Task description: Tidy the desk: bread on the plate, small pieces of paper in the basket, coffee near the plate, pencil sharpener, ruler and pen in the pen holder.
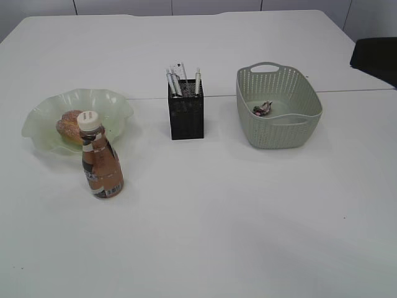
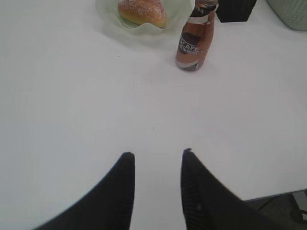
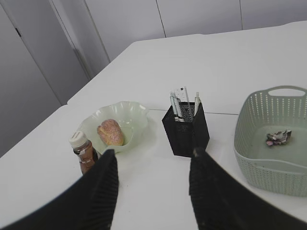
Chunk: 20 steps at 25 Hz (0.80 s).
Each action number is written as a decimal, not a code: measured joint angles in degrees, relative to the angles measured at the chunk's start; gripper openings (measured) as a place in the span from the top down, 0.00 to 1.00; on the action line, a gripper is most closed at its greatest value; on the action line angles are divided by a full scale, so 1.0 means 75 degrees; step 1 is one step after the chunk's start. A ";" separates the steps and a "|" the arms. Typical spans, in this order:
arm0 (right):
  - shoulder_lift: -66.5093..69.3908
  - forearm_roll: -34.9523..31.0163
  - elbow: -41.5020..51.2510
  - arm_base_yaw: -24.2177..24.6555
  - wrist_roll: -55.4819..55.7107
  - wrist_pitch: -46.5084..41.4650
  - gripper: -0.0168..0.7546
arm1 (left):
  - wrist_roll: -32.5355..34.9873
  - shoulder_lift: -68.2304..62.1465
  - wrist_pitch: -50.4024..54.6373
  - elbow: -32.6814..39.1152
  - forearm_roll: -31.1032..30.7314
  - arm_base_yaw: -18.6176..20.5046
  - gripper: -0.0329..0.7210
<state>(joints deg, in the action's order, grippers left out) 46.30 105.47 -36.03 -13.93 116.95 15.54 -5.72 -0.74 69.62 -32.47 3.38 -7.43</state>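
The golden sugared bread roll lies in the wavy pale green glass plate at left of the frame, the brown coffee bottle just in front, so those goals look met. Pens fill the black mesh pen holder; crumpled paper sits in the sage perforated basket. Nothing obstructs; the left gripper and right gripper stand apart, empty, above the white tabletop.

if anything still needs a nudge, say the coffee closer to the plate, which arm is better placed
Left. The coffee stands beside the plate on the left side, straight ahead of the open, empty left gripper. The right gripper is open, facing the pen holder.
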 joint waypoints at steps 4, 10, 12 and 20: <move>0.0000 0.0000 0.0000 0.0000 -0.0067 0.0016 0.51 | 0.0000 0.0000 0.0000 0.0000 0.0000 0.0000 0.64; 0.0000 0.0000 0.0000 0.0000 -0.0084 0.0016 0.51 | 0.0000 0.0000 0.0000 0.0000 0.0000 0.0000 0.64; 0.0000 0.0000 0.0000 0.0000 -0.0084 0.0016 0.51 | 0.0000 0.0000 0.0000 0.0000 0.0000 0.0000 0.64; 0.0000 0.0000 0.0000 0.0000 -0.0097 0.0048 0.51 | 0.0000 0.0000 0.0000 0.0000 0.0000 0.0000 0.64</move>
<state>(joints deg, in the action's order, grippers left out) 46.30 105.47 -36.03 -13.93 116.23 15.90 -5.72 -0.74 69.62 -32.47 3.38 -7.43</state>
